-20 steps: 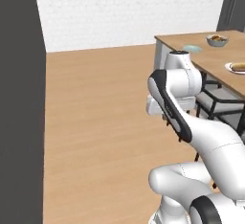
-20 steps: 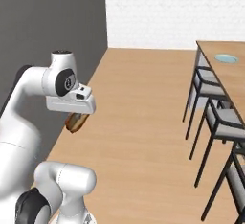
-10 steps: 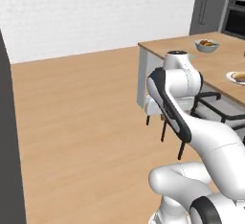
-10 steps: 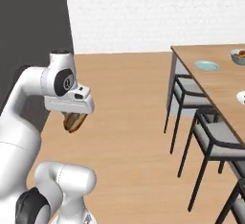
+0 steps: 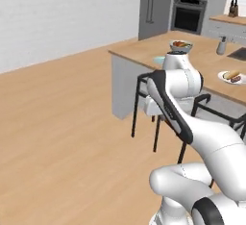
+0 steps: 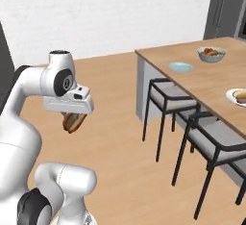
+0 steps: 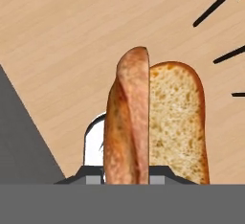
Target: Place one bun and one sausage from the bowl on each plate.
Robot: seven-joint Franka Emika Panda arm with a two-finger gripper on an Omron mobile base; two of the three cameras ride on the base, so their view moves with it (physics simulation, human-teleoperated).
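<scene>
Across both base views the whole scene has swung round since a second ago: the wooden table (image 6: 211, 82) with its chairs (image 6: 168, 94) now spreads wide ahead of the fingers, so the base has turned toward it while the things on it lie as they did. That brings the load toward its drop, I judge. The white plate (image 6: 239, 95), already bearing a bun and a sausage, sits far ahead of the fingers. The pale blue plate (image 6: 180, 67) looks bare, so I judge it the goal. The arm stays folded close, elbow high, hand tucked low over the floor. The gripper (image 6: 73, 120) points down, clenched on a single split bun (image 7: 176, 122).
</scene>
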